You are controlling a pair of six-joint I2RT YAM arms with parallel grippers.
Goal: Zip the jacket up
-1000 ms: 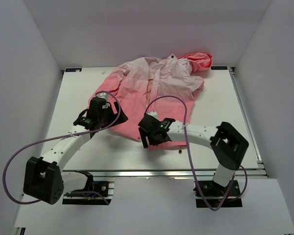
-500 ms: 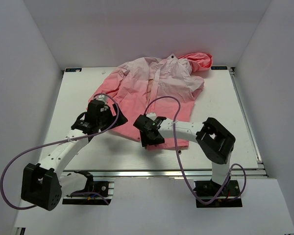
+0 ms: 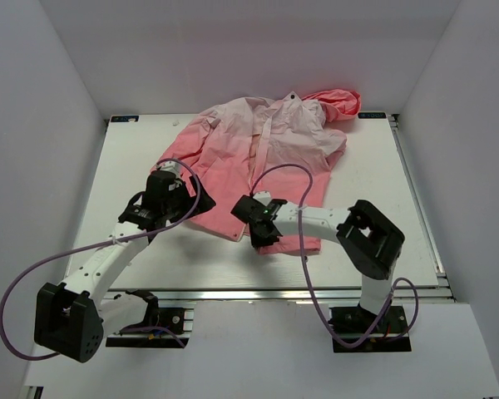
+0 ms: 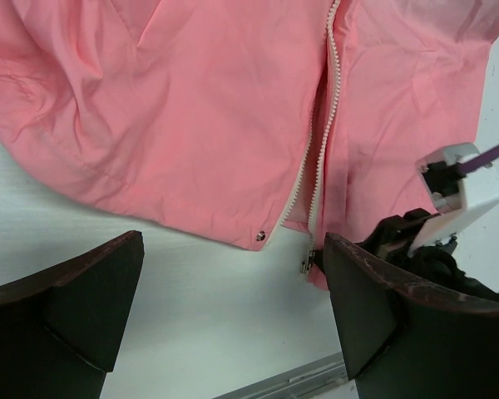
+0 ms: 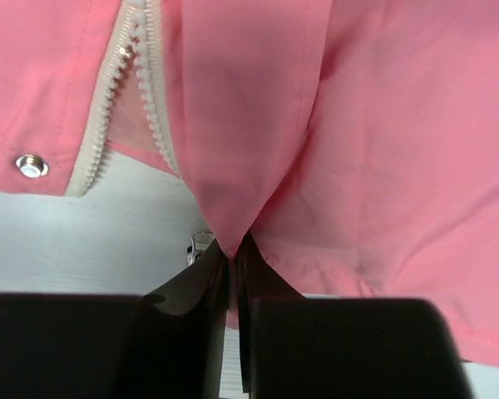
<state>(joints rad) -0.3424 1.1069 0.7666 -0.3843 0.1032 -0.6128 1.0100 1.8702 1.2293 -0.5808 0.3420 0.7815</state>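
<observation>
One closure just made: pinched tight, by right gripper (image 5: pixel 231 249), on a jacket (image 3: pixel 266 141) hem fold beside the bottom end of the zipper (image 4: pixel 320 133). Gaping, empty, above that end: left gripper (image 4: pixel 229 316). Unzipped, flat on table (image 3: pixel 374 199); hem likely anchored.

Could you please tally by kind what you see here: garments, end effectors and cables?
Jacket: 1
End effectors: 2 (left end effector, right end effector)
Purple cables: 2 (left arm's cable, right arm's cable)
Total: 5
</observation>
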